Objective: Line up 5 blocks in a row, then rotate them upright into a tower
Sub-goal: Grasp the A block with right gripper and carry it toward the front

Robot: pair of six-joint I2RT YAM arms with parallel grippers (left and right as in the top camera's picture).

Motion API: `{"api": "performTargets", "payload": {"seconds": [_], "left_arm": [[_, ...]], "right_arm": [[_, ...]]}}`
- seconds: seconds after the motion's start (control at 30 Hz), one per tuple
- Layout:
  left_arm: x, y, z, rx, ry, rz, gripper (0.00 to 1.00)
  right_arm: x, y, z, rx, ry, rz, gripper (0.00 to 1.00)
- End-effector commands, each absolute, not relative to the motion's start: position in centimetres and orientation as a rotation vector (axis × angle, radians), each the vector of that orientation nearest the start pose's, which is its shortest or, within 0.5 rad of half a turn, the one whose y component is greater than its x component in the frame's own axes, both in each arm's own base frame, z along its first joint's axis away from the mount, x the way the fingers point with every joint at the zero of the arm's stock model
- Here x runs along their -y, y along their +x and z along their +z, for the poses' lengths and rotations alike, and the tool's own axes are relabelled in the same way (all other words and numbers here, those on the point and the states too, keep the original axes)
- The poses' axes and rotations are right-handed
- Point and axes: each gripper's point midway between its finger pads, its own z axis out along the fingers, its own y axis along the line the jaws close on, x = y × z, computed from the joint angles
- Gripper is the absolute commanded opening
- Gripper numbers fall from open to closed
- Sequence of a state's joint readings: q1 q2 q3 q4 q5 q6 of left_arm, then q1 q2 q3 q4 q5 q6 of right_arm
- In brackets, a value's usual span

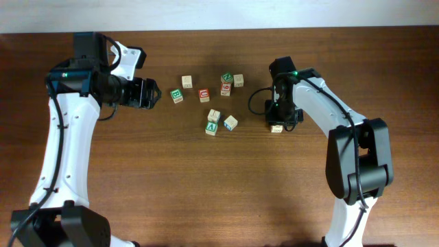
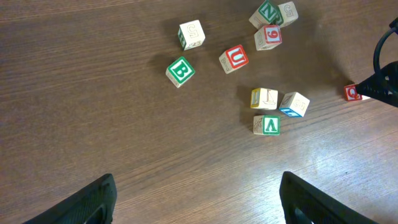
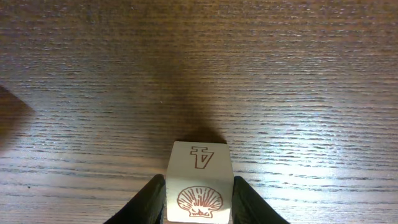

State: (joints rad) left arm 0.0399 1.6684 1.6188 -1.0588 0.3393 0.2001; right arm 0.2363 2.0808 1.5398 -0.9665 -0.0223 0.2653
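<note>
Pale wooden shell block [image 3: 199, 186] at bottom centre of the right wrist view. Shows an orange-red scallop shell on the near face, an outlined mark like a 4 on the top face, and bare wood at the edges. Stands out against the brown table [image 3: 199, 62] behind. Appears again at the right edge of the left wrist view, showing a red-bordered Q face. Sits right of centre in the overhead view, mostly hidden under the arm.

Right gripper [image 1: 278, 121] closed part-way, dark fingers [image 3: 152, 202] pressed against both sides of that cube. Cannot tell whether lifted off the wood. Left gripper [image 1: 148, 92] spread wide at upper left of the overhead view, holding nothing. Black fingertips [image 2: 87, 205] in the lower corners of its own camera.

Loose in the left wrist view, well apart from both grippers:
- Right of centre, in a tight cluster: green V block [image 2: 267, 124], blue-faced block [image 2: 294, 104] and yellow-edged block [image 2: 264, 98].
- Above them: red U block [image 2: 234, 58].
- Left of that: green B block [image 2: 180, 71], with a pale block [image 2: 191, 34] higher up.
- At the top right: green N block [image 2: 267, 12] beside a plain block [image 2: 287, 11], red 6 block [image 2: 268, 36] just below.

Black cable [image 1: 257, 99] looping between the gripped cube and the others in the overhead view.
</note>
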Motion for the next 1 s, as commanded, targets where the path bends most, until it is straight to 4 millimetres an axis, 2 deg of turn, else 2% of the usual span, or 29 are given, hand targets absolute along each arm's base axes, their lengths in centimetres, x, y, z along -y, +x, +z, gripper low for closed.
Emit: {"api": "performTargets", "payload": {"seconds": [0.0,0.07,0.23,0.37,0.4,0.43,0.53,0.7,0.97], "left_arm": [[4.0,40.5,21.7,-2.593,0.304,-0.362,0.82],[4.0,40.5,21.7,-2.593,0.304,-0.362,0.82],[4.0,40.5,21.7,-2.593,0.304,-0.362,0.82],[4.0,40.5,21.7,-2.593,0.304,-0.362,0.82],[4.0,40.5,21.7,-2.593,0.304,-0.362,0.86],[4.0,40.5,21.7,-2.592,0.304,-0.362,0.86],[4.0,40.5,21.7,-2.592,0.304,-0.362,0.87],[4.0,40.5,21.7,-2.592,0.304,-0.362,0.88],[4.0,40.6,21.8,-2.588,0.305,-0.36,0.88]], "right_arm": [[-9.4,38.7,1.5,-3.107,0.043,0.018,0.35],[-9.3,38.4,1.3,-3.114,0.043,0.015,0.34],[-9.2,38.0,1.2,-3.127,0.089,0.011,0.2],[-10.0,36.1,1.3,-3.21,0.101,0.091,0.18],[-10.1,35.6,1.3,-3.235,0.104,0.104,0.17],[-10.2,35.0,1.4,-3.259,0.107,0.114,0.15],[-10.0,33.2,1.7,-3.334,0.117,0.102,0.14],[-10.3,31.8,1.9,-3.387,0.107,0.102,0.14],[-13.4,30.7,1.9,-3.387,0.095,0.04,0.14]]}}
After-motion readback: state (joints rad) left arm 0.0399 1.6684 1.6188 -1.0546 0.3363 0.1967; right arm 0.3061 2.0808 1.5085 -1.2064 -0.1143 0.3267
